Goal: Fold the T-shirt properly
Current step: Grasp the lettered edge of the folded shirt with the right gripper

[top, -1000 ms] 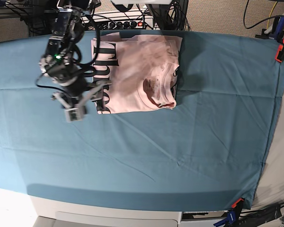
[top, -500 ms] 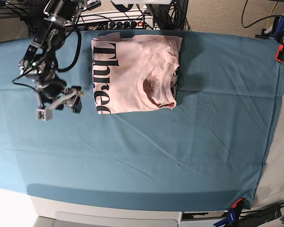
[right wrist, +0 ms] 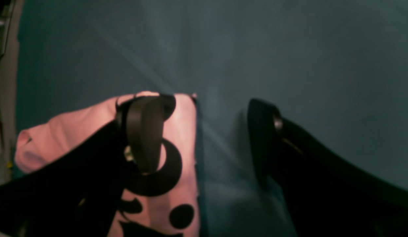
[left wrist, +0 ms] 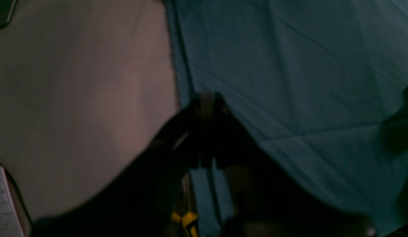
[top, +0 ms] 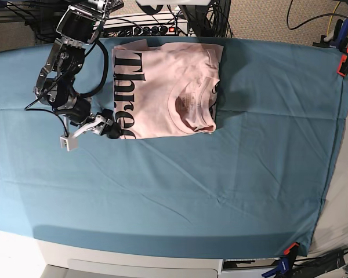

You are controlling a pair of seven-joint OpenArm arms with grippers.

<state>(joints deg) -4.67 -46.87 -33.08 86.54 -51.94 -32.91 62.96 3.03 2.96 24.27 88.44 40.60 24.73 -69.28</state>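
The T-shirt (top: 165,90) lies folded into a pale pink rectangle at the back of the teal table cloth (top: 191,185), black lettering along its left side and the collar facing up. My right gripper (top: 90,134) stands open at the shirt's near left corner. In the right wrist view one of its fingers (right wrist: 144,131) hangs over the printed corner of the T-shirt (right wrist: 185,138), while the other is over bare cloth. My left gripper (left wrist: 207,98) is shut and holds nothing, out over the cloth's edge beside the floor.
Clamps (top: 347,58) pin the cloth at the right edge, and another clamp (top: 290,250) sits at the front right corner. Electronics with cables (top: 151,26) stand behind the shirt. A yellow-handled tool (left wrist: 184,219) shows under the left gripper.
My right arm swung left away from the shirt's left edge, then came back to its near left corner, jaws open throughout. The shirt's fabric has settled flat.
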